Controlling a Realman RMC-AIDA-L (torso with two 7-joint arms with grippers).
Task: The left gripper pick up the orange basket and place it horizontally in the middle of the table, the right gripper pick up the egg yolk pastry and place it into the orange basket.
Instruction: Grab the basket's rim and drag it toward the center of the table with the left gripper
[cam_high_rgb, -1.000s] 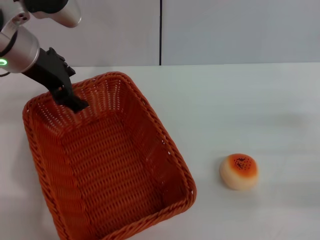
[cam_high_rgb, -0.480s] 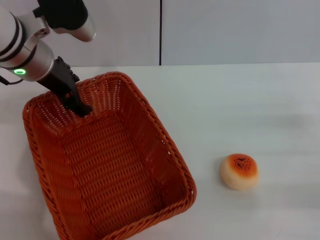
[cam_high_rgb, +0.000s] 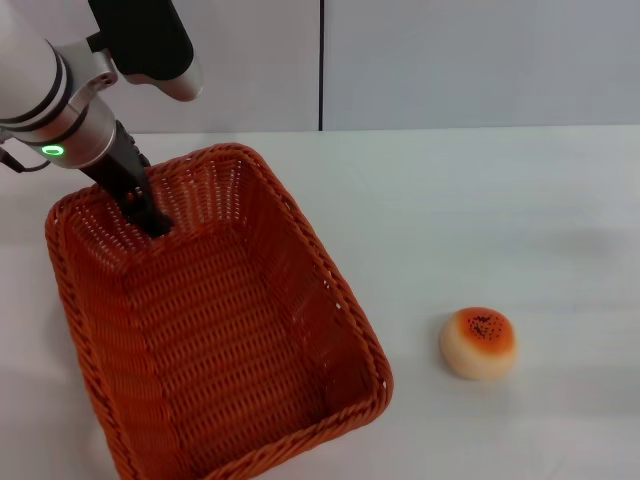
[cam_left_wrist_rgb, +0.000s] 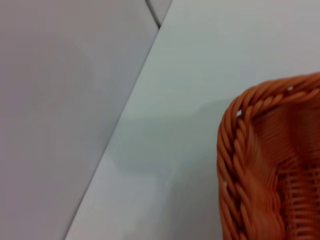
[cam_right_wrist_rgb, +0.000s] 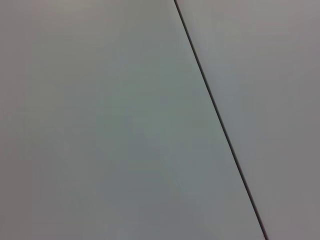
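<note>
Jaws of my black left gripper (cam_high_rgb: 150, 220) dipped at the far rim of the large orange wicker basket (cam_high_rgb: 215, 330), spread wide, small sesame-topped egg yolk pastry (cam_high_rgb: 478, 342) apart on white table (cam_high_rgb: 480, 210).

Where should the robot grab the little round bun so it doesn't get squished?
Probably by its pale sides, coming straight down from above. The egg yolk pastry sits flat on the table with bare space all round, so the fingers can close gently around its rounded middle, below the seeded top. The right hand isn't in view.

Rough woven wicker orange basket (cam_high_rgb: 215, 330) on a smooth matt table (cam_high_rgb: 480, 210).
</note>
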